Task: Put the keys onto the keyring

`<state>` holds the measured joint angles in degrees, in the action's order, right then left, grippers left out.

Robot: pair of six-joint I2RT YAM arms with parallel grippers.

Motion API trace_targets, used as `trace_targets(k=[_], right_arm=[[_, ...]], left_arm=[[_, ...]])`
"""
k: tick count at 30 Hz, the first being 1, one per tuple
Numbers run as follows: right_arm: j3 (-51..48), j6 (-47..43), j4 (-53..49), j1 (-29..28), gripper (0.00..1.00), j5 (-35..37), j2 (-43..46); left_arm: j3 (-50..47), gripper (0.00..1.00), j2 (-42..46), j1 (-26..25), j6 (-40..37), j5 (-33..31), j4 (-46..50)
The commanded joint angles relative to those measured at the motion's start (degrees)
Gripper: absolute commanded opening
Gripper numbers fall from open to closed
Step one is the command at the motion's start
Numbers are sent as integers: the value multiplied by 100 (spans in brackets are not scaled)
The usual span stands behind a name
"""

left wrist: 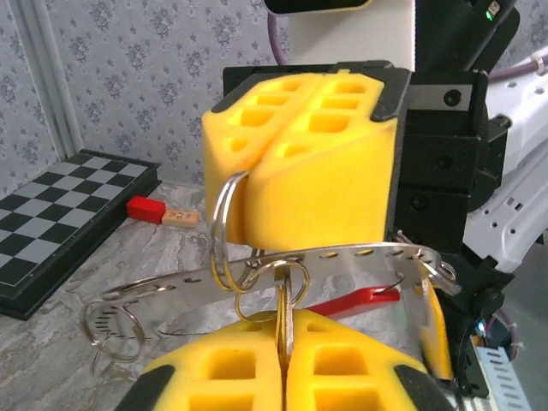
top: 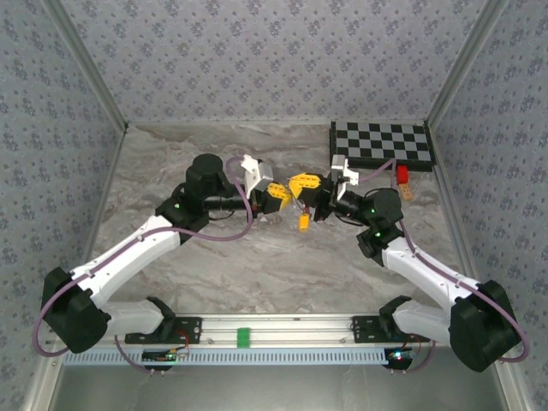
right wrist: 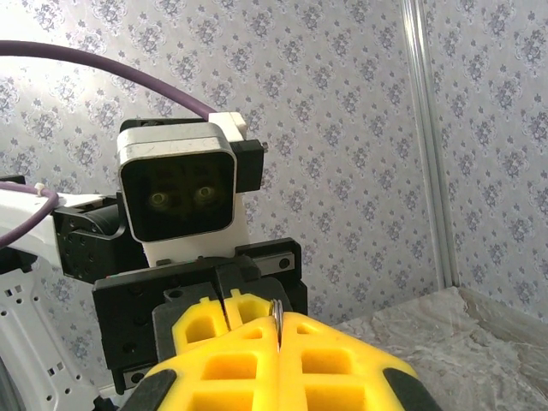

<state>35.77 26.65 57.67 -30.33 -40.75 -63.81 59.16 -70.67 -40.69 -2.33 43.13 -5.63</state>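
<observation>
Both tools meet above the middle of the tabletop (top: 257,265), tip to tip: left tool (top: 276,201) comes from the left, right tool (top: 304,184) from the right.

Right tool: fingers together, clamped on the keyring (left wrist: 221,224). In the left wrist view the silvery wire loop comes out of the seam between its yellow pads (left wrist: 300,171). In the right wrist view the loop edge (right wrist: 276,310) sits in the seam of the right tool (right wrist: 278,330).

Left tool (left wrist: 287,334): fingers together, pinching a thin metal piece (left wrist: 287,308) seen edge-on. The piece hangs from the rings above. Cannot tell whether it is a key or another ring.

A perforated metal strip (left wrist: 342,257) runs across between the two tools, level with the rings. The red tag (left wrist: 355,300) lies just under it, on the right. More small wire rings (left wrist: 111,330) hang at the strip's left end.

The orange-yellow key (top: 304,223) shows just near of the right tool in the top view. Cannot tell whether it hangs or rests on the tabletop.

The chessboard (top: 381,144) sits at the far right. A red block (top: 401,175) and a tan block (top: 407,190) lie just near of it, well apart from the tools.
</observation>
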Motion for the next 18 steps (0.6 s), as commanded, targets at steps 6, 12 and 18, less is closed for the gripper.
trace_targets(k=[6,12,18], right_arm=[[149,109,322,9,0,-26,26],[130,141,319,69,0,-71,51],[121,178,358,78,0,-140,40]], left_arm=[[111,28,143,-116,-150,187,218],[-127,34,456,113,181,11,-184],[-299,38,607,278,509,-204,-591]])
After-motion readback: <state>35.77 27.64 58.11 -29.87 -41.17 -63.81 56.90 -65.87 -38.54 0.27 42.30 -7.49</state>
